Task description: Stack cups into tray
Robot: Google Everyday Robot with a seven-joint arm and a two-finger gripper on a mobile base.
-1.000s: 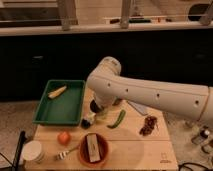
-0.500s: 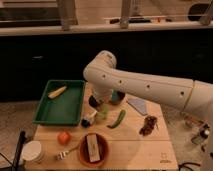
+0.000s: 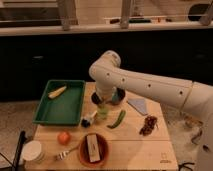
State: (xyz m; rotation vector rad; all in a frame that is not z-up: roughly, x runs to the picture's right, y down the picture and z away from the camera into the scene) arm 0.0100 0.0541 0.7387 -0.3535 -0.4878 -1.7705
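— Dark cabinet fronts behind, pale wooden desk [image 3: 135, 147] up front. What moved?
— White robot arm [image 3: 150, 85] has shifted a little way across above the desk over the last second. The grey-blue cloth [image 3: 138, 105] it covered now shows. The hand [image 3: 102, 103] hangs at desk centre, right above the small pale green cup [image 3: 102, 114].
— Hand state?
— Pinched narrow, fingers together. Can't tell if it nips the cup's rim or just sits over it.
— Other cup?
— Small dark round cup [image 3: 119, 96] just behind, partly hidden by the wrist. Both cups sit on the desk, right of the large green rectangular plastic tray [image 3: 65, 107], near it but apart.
— Tray contents?
— One yellow corn-like piece [image 3: 56, 91]. No cups.
— Progress?
— Nothing stacked yet, I'd judge. The arm's shift reads as lining up on the green cup. Next needs a lift and a carry left over the tray's wall, clear of the small black-and-white object [image 3: 89, 119].
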